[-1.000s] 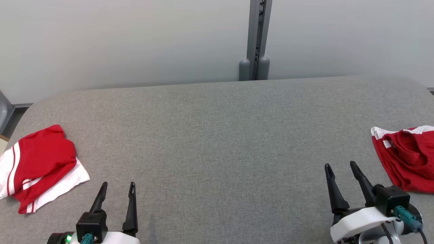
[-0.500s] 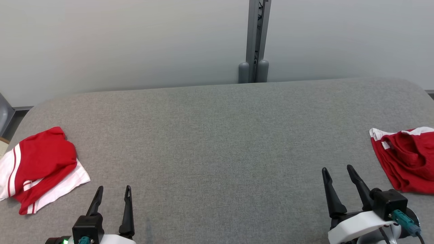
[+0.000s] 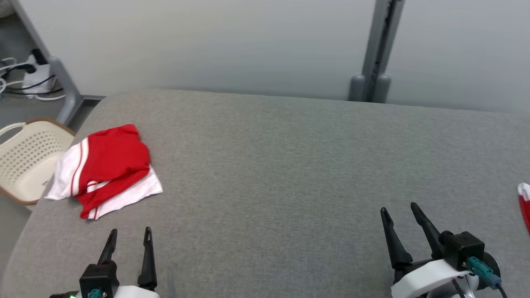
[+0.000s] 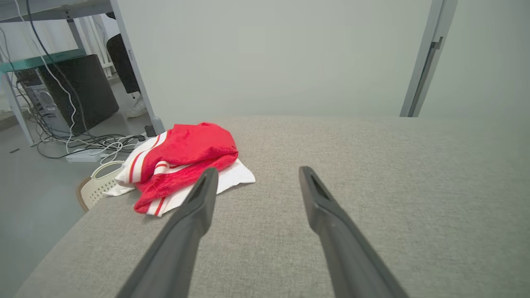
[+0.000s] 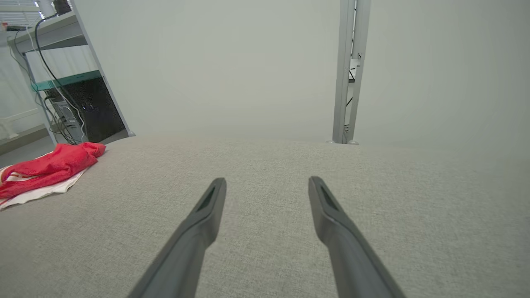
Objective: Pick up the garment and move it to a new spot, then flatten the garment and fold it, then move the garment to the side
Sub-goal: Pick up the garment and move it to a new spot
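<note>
A crumpled red and white garment (image 3: pixel 105 169) lies near the left end of the grey padded table (image 3: pixel 281 165). My left gripper (image 3: pixel 130 231) stands open at the lower left, a short way in front of that cloth and not touching it. The left wrist view has the same garment (image 4: pixel 182 161) just left of and beyond my open left gripper (image 4: pixel 256 171). My right gripper (image 3: pixel 399 207) is open and empty over bare table at the lower right. In the right wrist view my right gripper (image 5: pixel 267 180) is open, with the garment (image 5: pixel 49 167) far left. A sliver of another red garment (image 3: pixel 525 203) shows at the right edge.
A cream perforated basket (image 3: pixel 25 161) stands on the floor off the table's left end. Cables and a power strip (image 4: pixel 85 154) lie on the floor there, near a person's shoe (image 4: pixel 136 108). A grey post (image 3: pixel 374 54) rises behind the table.
The head camera has turned left, so the whole picture shifted right: the basket came into view and the right-hand red garment slid almost out. Both grippers stay open.
</note>
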Motion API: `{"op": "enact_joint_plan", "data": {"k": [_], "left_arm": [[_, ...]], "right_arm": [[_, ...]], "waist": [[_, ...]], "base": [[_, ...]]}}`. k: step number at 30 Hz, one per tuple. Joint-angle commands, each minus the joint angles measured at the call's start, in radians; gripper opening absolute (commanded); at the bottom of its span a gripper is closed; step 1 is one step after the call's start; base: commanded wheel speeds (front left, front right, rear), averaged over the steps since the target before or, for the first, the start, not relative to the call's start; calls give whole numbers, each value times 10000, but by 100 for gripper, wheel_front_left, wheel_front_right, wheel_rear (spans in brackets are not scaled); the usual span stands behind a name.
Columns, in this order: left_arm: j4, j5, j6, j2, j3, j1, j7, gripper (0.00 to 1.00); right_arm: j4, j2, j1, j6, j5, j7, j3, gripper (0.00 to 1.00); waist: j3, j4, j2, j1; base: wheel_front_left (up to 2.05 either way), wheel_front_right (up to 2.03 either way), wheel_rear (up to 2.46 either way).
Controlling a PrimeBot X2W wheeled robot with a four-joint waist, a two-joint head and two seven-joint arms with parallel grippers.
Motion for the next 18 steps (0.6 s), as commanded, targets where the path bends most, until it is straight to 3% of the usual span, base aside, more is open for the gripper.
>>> {"op": "enact_joint_plan", "data": {"k": [1, 10, 18], "left_arm": [[-2, 74, -8, 41, 109, 18, 0, 100], [39, 40, 7, 36, 817, 256, 0, 100], [172, -66, -82, 34, 1185, 336, 0, 100]], "right_arm": [[0, -46, -5, 1, 48, 6, 16, 100], [42, -47, -194, 1, 67, 5, 514, 100], [78, -53, -246, 1, 39, 6, 663, 100]], "waist": [[69, 767, -1, 0], [216, 2485, -1, 0], [333, 2953, -1, 0]], "base": [[0, 0, 0], [0, 0, 0], [0, 0, 0]]}}
